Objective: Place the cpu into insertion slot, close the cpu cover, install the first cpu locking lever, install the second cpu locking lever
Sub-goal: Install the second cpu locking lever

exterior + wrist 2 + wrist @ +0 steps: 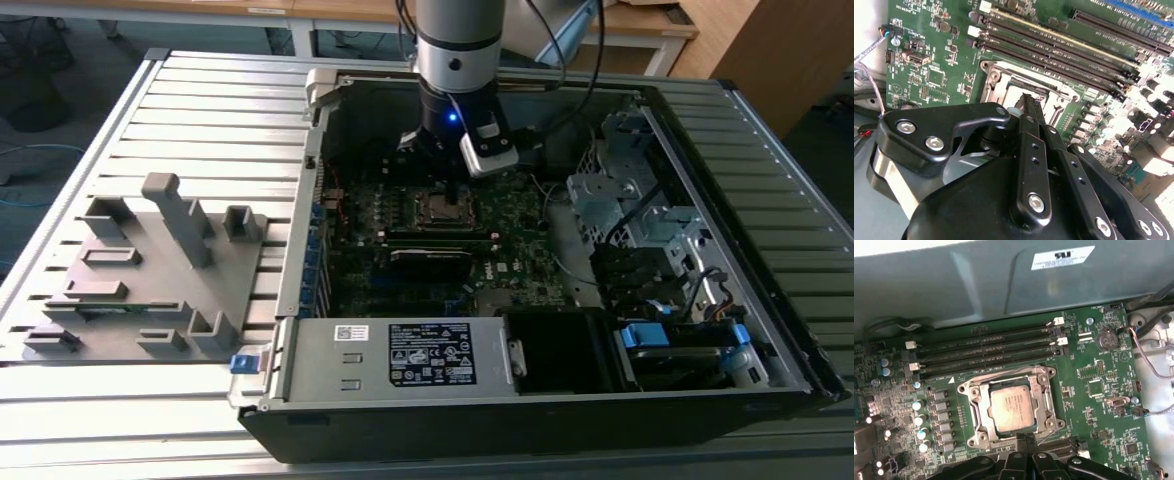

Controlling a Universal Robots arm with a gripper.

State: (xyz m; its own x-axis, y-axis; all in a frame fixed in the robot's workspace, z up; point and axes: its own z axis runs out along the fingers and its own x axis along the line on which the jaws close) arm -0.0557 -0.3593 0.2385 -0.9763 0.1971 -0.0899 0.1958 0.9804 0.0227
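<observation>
In the insertion slot (pixel 1013 410) on the motherboard (pixel 1094 385), the cpu (pixel 1012 408) already lies flat, framed by the cpu cover (pixel 1046 402). The gripper (pixel 1025 439) hangs just beside the slot's near edge, jaws clenched together on nothing.

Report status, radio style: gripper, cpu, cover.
Gripper shut, empty, at the socket's edge. Cpu seated in insertion slot. Cpu cover down around it. Nothing lying on the chip.
</observation>
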